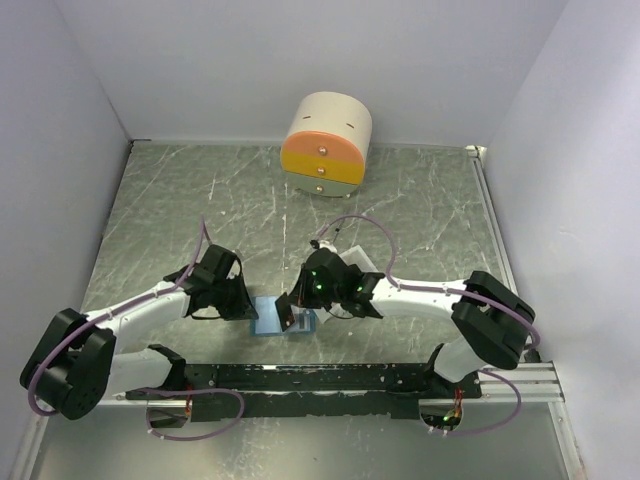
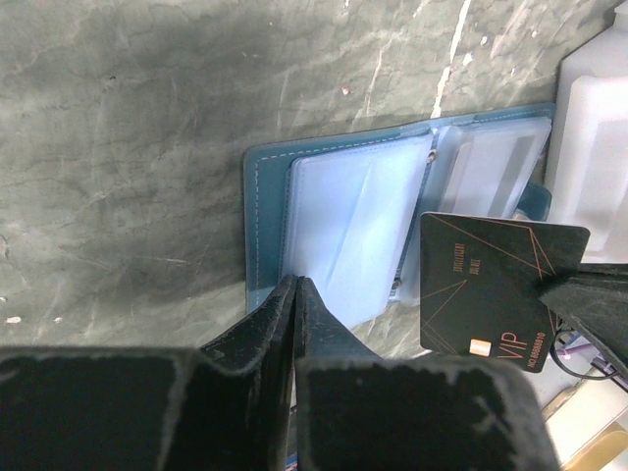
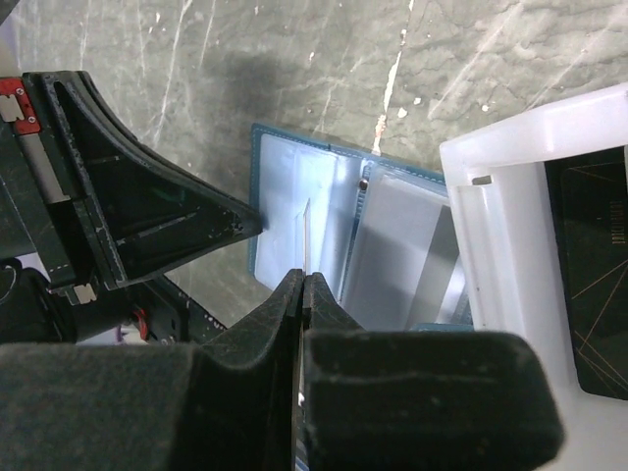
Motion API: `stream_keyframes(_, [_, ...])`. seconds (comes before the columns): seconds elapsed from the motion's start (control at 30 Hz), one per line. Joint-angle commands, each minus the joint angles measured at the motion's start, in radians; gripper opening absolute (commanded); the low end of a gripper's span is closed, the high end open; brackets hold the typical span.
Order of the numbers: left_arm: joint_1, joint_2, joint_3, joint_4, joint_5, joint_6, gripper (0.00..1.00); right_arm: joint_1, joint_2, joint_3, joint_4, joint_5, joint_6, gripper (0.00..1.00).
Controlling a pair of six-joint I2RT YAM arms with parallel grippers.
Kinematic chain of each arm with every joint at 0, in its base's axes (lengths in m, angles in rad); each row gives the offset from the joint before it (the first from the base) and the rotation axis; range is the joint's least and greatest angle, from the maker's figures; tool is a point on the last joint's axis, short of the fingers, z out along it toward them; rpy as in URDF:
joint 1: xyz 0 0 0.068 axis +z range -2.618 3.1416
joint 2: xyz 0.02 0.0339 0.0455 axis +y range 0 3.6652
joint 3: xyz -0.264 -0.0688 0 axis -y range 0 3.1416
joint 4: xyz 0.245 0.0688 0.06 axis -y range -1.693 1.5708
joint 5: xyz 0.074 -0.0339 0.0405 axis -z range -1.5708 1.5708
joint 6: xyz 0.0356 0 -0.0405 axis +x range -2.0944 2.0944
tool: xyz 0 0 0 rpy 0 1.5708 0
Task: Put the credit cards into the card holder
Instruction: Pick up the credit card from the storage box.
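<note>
- Progress: mid-insertion, and I see no card that is clearly seated. The black VIP card [image 2: 486,285] is in the air above the card holder [image 2: 343,196] and not in a slot yet.
- A greyish shape shows in the right-hand sleeve. I cannot tell whether it is a card.
- Left to do: slot this card, then at least one more. A dark card [image 3: 589,275] lies in the white tray [image 3: 491,196] just beside the holder.
- Right gripper [image 3: 301,280]: jaws clamped on the black VIP card, which shows only as a thin edge-on line in its own wrist view.
- Left gripper [image 2: 296,285]: jaws together at the holder's outer edge. It is not pinching the cover, though it may be pressing down.
- Card holder: lies on the table [image 1: 200,220] close to the arm bases, between the two grippers. It is open flat with the clear sleeves up.
- Holder axis: its long axis runs left-right in the top view, and the spine with its rivets crosses that axis.
- Card pose: it stands on edge, not flat, with its printed face toward the left wrist camera. Its free edge points at the left sleeve, so it probably needs to tilt before it can slide in.
</note>
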Motion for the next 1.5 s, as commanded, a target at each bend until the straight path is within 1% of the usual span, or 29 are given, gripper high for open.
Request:
stream_keyframes(0.0, [0.009,0.011,-0.014,-0.005,-0.024,-0.013,0.13,0.004,0.011,-0.023,0.038,0.036,0.016,0.00])
stream_keyframes(0.37, [0.009,0.012,-0.025,0.005,-0.013,-0.017,0.14,0.005,0.069,-0.032,0.091,0.017,0.020,0.00])
stream_keyframes(0.53, [0.009,-0.020,-0.008,-0.014,0.001,-0.022,0.15,0.005,0.029,0.007,0.001,0.053,-0.013,0.00])
stream_keyframes(0.6, [0.009,-0.049,0.010,-0.017,0.032,-0.024,0.20,0.004,0.002,0.025,-0.025,0.051,-0.048,0.00])
stream_keyframes(0.7, [0.009,-0.101,0.057,-0.052,0.064,-0.033,0.29,0.004,-0.059,0.048,-0.057,0.022,-0.118,0.00])
stream_keyframes(0.77, [0.009,-0.138,0.097,-0.079,0.086,-0.038,0.35,0.000,-0.110,0.040,-0.073,0.029,-0.120,0.00])
stream_keyframes(0.8, [0.009,-0.159,0.111,-0.073,0.119,-0.042,0.38,-0.006,-0.140,0.022,-0.065,0.019,-0.106,0.00])
stream_keyframes(0.9, [0.009,-0.243,0.122,-0.004,0.227,-0.090,0.48,-0.015,-0.269,-0.076,0.070,-0.017,-0.047,0.00])
stream_keyframes(0.97, [0.009,-0.299,0.125,0.039,0.268,-0.131,0.54,-0.014,-0.359,-0.146,0.183,-0.002,-0.005,0.00])
stream_keyframes(1.07, [0.009,-0.353,0.124,0.095,0.296,-0.180,0.60,-0.015,-0.464,-0.218,0.267,0.028,0.038,0.00])
stream_keyframes(1.17, [0.009,-0.368,0.108,0.178,0.344,-0.220,0.65,-0.016,-0.515,-0.251,0.320,0.029,0.064,0.00])
stream_keyframes(1.33, [0.008,-0.345,0.053,0.371,0.452,-0.311,0.65,-0.016,-0.524,-0.276,0.408,0.004,0.093,0.00])
stream_keyframes(1.4, [0.009,-0.351,0.014,0.457,0.479,-0.361,0.62,-0.016,-0.518,-0.290,0.434,-0.003,0.105,0.00])
stream_keyframes(1.47, [0.008,-0.360,-0.008,0.494,0.481,-0.389,0.55,-0.016,-0.511,-0.305,0.455,-0.007,0.121,0.00])
